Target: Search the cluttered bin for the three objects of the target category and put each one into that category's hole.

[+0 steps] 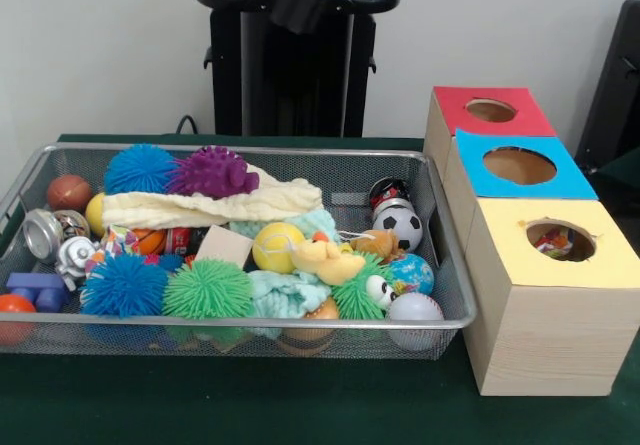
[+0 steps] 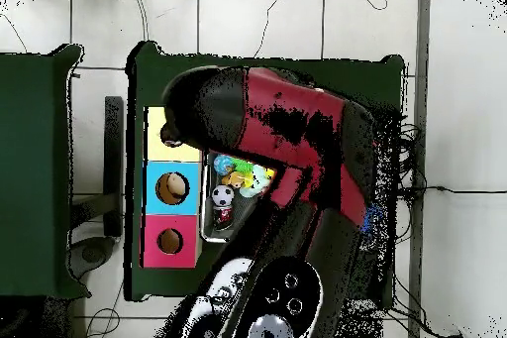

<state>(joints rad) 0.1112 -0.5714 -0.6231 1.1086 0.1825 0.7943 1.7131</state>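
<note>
The silver wire-mesh bin (image 1: 455, 265) sits on the green table, full of toys. A white fabric piece with coloured dots (image 1: 118, 236) peeks out at the bin's left, between a blue spiky ball and an orange ball. The yellow-topped box (image 1: 520, 265) stands nearest the camera at the right. Its round hole (image 1: 560, 240) shows a multicoloured piece (image 1: 553, 244) inside. Only a dark part of my gripper (image 1: 300, 3) hangs at the top edge, drawn back in front of the pedestal, far above the bin. In the overhead view the arm (image 2: 287, 126) hides most of the bin (image 2: 209, 217).
The blue-topped box (image 1: 520, 165) and the red-topped box (image 1: 490, 111) stand behind the yellow one. In the bin lie a cream waffle cloth (image 1: 210, 205), a mint-green cloth (image 1: 285, 290), spiky balls (image 1: 208, 287), a soccer ball (image 1: 403, 228) and a wooden block (image 1: 224, 245).
</note>
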